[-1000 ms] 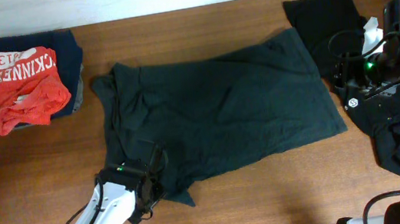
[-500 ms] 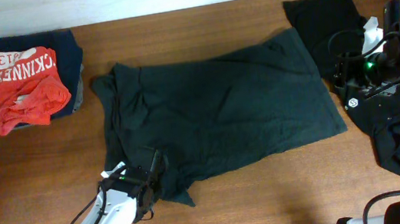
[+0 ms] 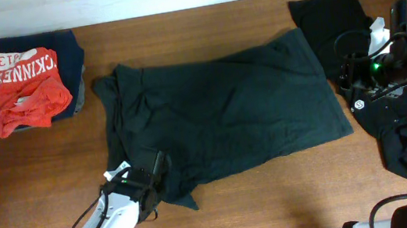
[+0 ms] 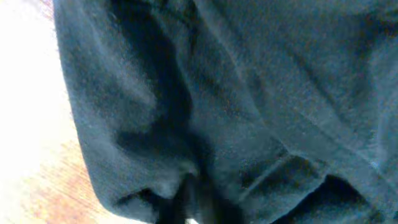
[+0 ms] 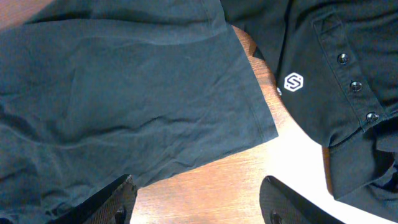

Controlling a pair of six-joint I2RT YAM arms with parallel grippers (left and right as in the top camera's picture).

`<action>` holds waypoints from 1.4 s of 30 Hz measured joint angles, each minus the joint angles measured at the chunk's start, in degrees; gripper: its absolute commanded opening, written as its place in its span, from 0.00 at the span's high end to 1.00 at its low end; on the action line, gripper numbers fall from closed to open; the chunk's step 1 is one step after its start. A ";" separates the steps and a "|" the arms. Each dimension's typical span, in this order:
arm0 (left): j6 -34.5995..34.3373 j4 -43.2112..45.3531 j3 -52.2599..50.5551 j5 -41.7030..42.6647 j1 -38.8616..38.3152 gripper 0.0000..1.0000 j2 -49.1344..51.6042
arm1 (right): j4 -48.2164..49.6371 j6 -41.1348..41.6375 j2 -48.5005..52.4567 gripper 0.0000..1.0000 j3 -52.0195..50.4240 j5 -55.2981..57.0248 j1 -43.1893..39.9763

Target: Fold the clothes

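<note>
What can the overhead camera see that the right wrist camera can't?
Only overhead: the red shirt on a folded stack at the far left, and the left gripper at the dark green shirt's lower corner. Only right wrist: the black shirt's buttons. Both: the spread green shirt and the black shirt's white logo.

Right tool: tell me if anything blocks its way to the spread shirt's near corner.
Nothing visible does. The right tool hangs open above the table, with the corner of the spread shirt just ahead. The logo shirt lies beside that corner, off the path.
</note>
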 measured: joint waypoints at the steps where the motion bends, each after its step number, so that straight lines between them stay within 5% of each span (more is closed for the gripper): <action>1: -0.07 -0.72 0.00 0.35 0.00 0.40 0.00 | 0.00 0.00 0.00 0.32 0.00 0.00 0.00; 12: -0.20 -2.47 -1.60 1.92 0.00 0.43 0.02 | -0.07 0.00 0.00 0.32 0.00 0.00 0.00; 13: -0.20 -1.62 -1.84 2.10 0.00 0.49 0.02 | -0.04 -0.02 0.00 0.32 0.00 0.00 0.00; 17: 0.07 1.88 -1.99 2.78 -0.02 0.99 0.66 | -0.04 0.00 0.00 0.32 0.00 -0.02 0.00; 23: 6.29 2.19 0.04 3.65 -0.22 0.99 2.32 | -0.22 -0.02 0.00 0.32 0.00 0.00 0.00; 32: 14.97 -15.98 18.75 -4.98 0.11 0.99 3.54 | -1.62 0.02 1.03 0.33 -0.07 0.00 0.00; 42: 21.84 -8.13 20.52 -9.27 11.26 0.99 3.56 | 5.42 0.02 5.38 0.36 -13.60 -0.02 0.00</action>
